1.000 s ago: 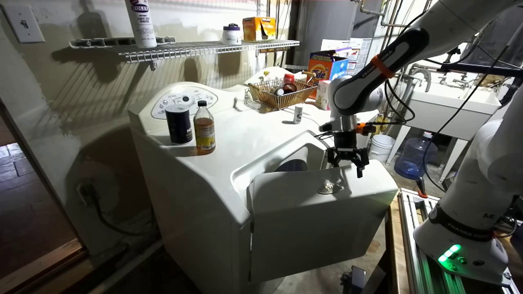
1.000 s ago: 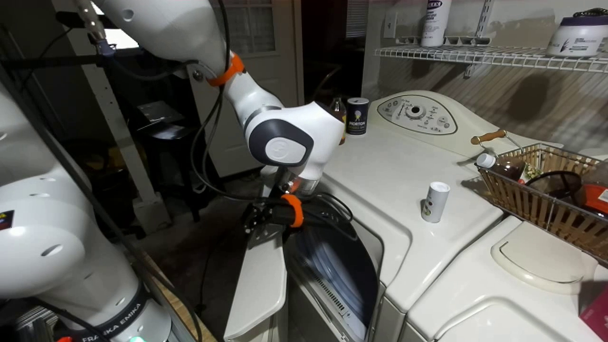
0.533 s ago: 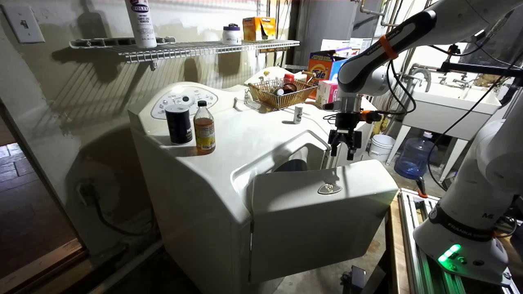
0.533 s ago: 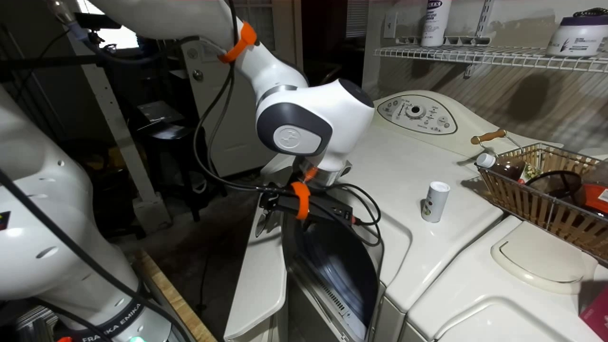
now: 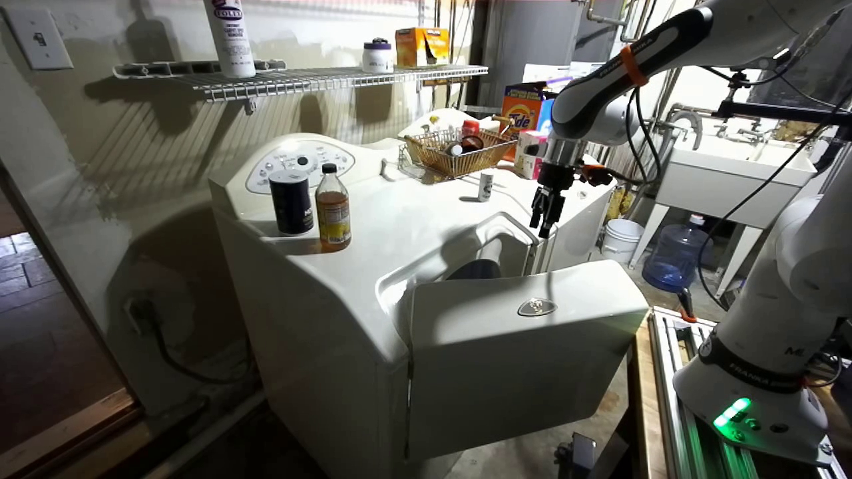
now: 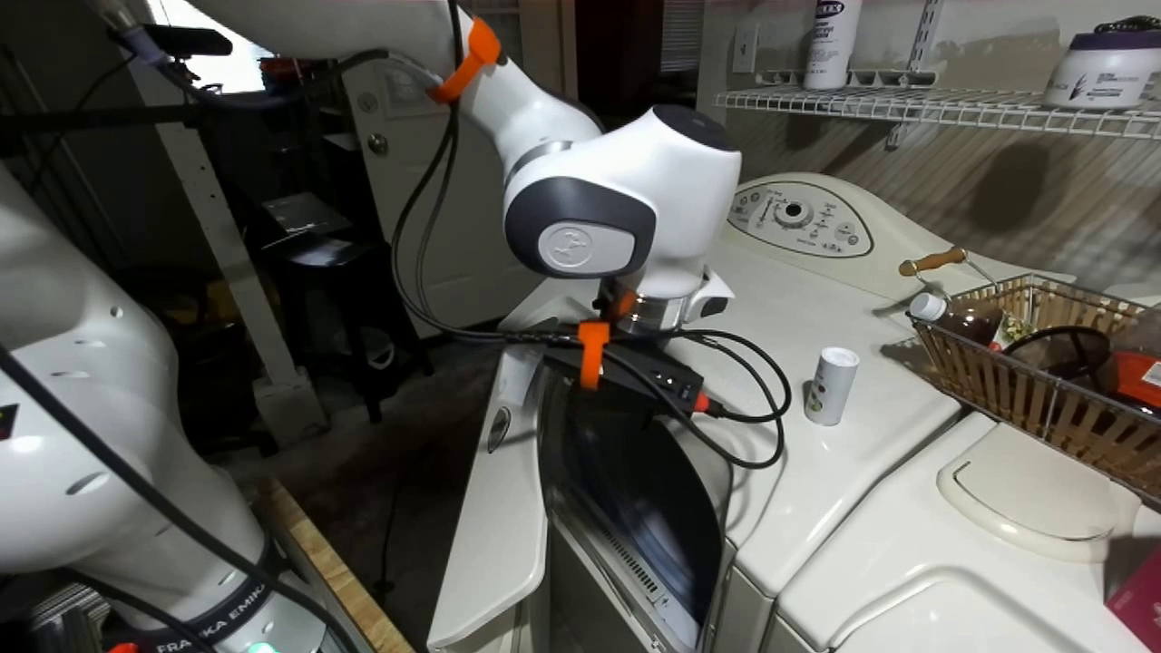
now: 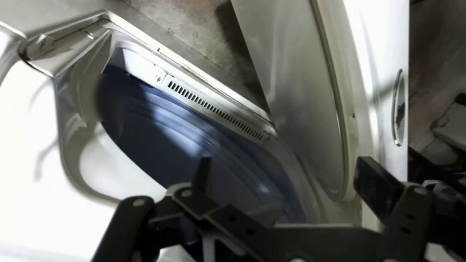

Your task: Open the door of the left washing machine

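The left washing machine [image 5: 299, 319] is the large white appliance; its top shows in an exterior view [image 6: 707, 299] and the wrist view [image 7: 25, 120]. Its door [image 5: 519, 379], a broad white panel, stands swung out and shows in an exterior view [image 6: 490, 535] and the wrist view [image 7: 302, 91]. The blue-grey drum [image 7: 174, 134] is visible through the opening. My gripper [image 5: 540, 227] is above the opening, behind the door's top edge and apart from it. In the wrist view my gripper [image 7: 284, 167] has its fingers wide apart with nothing between. Its fingers are hidden in an exterior view.
A dark salt canister [image 5: 291, 203] and a bottle [image 5: 333, 209] stand on the machine's top. A small white shaker [image 6: 831, 385] and a wicker basket [image 6: 1025, 363] are farther along. A wire shelf [image 5: 319, 83] hangs above. The second machine [image 6: 952, 589] adjoins.
My gripper has lifted off the door's top edge, moved up and back over the opening, and turned. The door has not visibly moved.
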Robot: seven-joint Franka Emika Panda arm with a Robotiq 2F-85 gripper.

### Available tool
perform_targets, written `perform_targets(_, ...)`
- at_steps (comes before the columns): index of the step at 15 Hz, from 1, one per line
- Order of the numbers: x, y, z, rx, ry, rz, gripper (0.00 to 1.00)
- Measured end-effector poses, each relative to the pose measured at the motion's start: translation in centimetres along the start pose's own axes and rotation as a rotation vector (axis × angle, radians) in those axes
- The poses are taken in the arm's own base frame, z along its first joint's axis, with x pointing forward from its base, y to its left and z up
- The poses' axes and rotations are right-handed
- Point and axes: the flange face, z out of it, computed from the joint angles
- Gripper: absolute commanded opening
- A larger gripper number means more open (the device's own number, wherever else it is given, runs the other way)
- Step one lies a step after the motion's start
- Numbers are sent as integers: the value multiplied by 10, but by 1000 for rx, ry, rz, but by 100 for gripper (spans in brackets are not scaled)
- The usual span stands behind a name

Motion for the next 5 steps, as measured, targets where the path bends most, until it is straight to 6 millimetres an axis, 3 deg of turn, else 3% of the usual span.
perform_targets(5,1,1,-1,-8,8,29,100)
